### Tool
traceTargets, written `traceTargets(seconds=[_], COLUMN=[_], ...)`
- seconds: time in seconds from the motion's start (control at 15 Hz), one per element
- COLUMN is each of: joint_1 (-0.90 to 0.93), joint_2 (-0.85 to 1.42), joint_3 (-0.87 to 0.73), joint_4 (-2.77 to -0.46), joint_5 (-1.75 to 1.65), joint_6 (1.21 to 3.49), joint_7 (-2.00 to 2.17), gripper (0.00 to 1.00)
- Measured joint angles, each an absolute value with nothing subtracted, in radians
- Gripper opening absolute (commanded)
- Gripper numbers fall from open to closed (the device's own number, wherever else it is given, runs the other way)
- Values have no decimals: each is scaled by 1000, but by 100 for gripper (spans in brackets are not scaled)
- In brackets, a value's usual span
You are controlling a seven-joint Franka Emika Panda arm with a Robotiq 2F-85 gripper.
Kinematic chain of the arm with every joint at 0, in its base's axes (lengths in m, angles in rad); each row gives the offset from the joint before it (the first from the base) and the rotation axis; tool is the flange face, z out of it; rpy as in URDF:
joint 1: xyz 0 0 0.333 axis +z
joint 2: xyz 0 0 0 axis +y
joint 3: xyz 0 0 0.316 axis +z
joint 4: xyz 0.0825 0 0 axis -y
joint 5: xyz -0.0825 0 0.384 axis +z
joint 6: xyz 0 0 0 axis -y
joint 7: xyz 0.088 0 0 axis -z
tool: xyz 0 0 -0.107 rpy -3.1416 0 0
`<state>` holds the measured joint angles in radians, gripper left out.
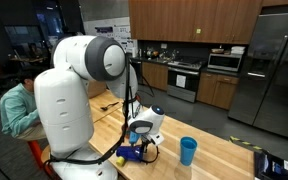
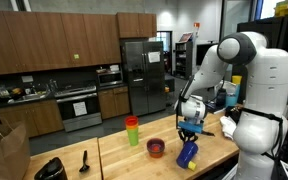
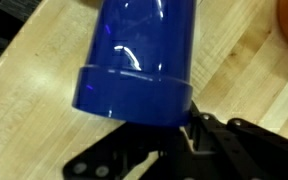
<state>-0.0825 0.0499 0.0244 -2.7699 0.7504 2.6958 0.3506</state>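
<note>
Blue cup (image 3: pixel 136 60) tilts, base pointing away from the pincer (image 3: pixel 184 125) clenched on its rim.

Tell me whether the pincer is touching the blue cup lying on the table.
Touching. The wrist view shows the pincer meeting the blue cup at its rim, with no gap between them.

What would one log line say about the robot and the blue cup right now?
gripper: at rim of blue cup; grip: unclear; cup: on wooden table; nearby: red bowl
</note>
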Motion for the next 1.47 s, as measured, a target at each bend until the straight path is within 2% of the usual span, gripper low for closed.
traceTargets(seconds=[0.4, 1.0, 1.4, 1.47], joint_1=[-80, -167, -191, -191], joint_2=[-34, -206, -441, -464], joint_3=[16, 87, 174, 189], joint_4=[-2771, -2770, -2771, -2771], joint_5=[790, 30, -173, -179], joint_6=[2697, 2672, 2562, 2545], joint_7=[302, 887, 1122, 1137], gripper=[1, 2, 2, 17])
